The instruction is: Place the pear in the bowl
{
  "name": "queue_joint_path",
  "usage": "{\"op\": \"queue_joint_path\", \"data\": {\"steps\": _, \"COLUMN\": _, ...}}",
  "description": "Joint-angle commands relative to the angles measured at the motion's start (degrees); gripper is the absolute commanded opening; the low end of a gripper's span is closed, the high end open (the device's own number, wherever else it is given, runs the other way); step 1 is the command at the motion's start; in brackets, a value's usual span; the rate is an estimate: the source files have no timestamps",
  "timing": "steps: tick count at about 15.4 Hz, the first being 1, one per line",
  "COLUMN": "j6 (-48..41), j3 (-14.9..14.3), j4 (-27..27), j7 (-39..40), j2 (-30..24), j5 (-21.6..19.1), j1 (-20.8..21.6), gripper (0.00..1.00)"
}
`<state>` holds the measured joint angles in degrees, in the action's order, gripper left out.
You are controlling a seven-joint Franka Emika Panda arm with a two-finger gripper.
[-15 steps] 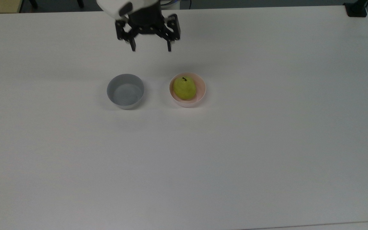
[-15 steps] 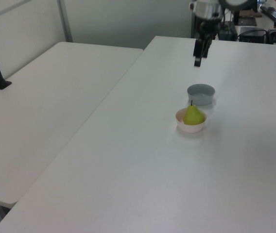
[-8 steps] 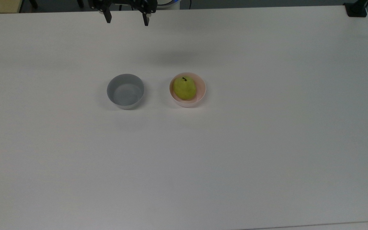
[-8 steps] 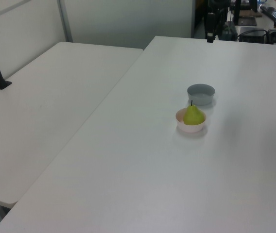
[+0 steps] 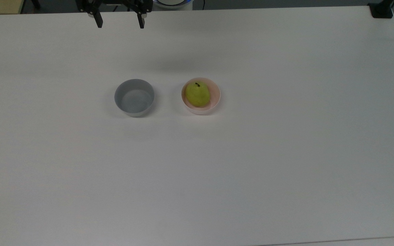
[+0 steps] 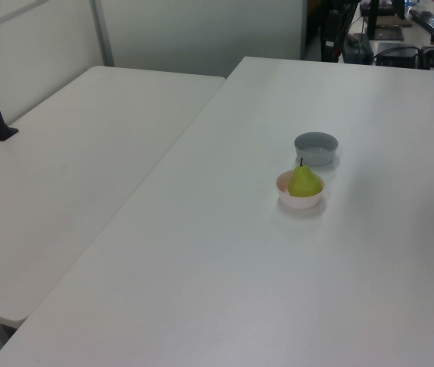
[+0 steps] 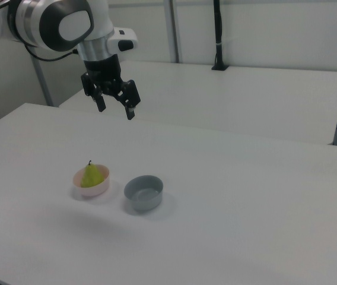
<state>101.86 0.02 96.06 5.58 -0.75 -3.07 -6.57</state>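
White desk (image 5: pixel 251 177), top view: the near half is bare and wide open; no writing or labels can be read on any item. Mid-desk, the pear (image 5: pixel 197 94) lies inside the pale pink bowl (image 5: pixel 216 101), its body resting on the bowl's floor. In the top view its dark stem points toward the far edge of the desk, but its long axis runs roughly upright; in the left view (image 6: pixel 304 182) and the right view (image 7: pixel 91 176) the stem stands upward above the rim. The grey bowl (image 5: pixel 134 96) stands beside the pink bowl, on the top view's left, apart from it with bare desk between them. Broad free surface surrounds both bowls on every side. Beyond them, the hand (image 5: pixel 119 22) hangs raised over the far edge of the desk, its two fingers (image 7: pixel 130 111) spread wide apart and gripping nothing.
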Motion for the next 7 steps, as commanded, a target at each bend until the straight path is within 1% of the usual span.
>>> {"op": "queue_joint_path", "data": {"steps": 1, "j6": 1.06, "j3": -0.46, "j4": -0.17, "j7": 0.57, "j2": 0.05, "j5": 0.17, "j1": 0.51, "gripper": 1.00}}
{"op": "queue_joint_path", "data": {"steps": 7, "j6": 0.97, "j3": -0.28, "j4": -0.17, "j7": 0.57, "j2": -0.04, "j5": 0.70, "j1": 0.69, "gripper": 1.00}}
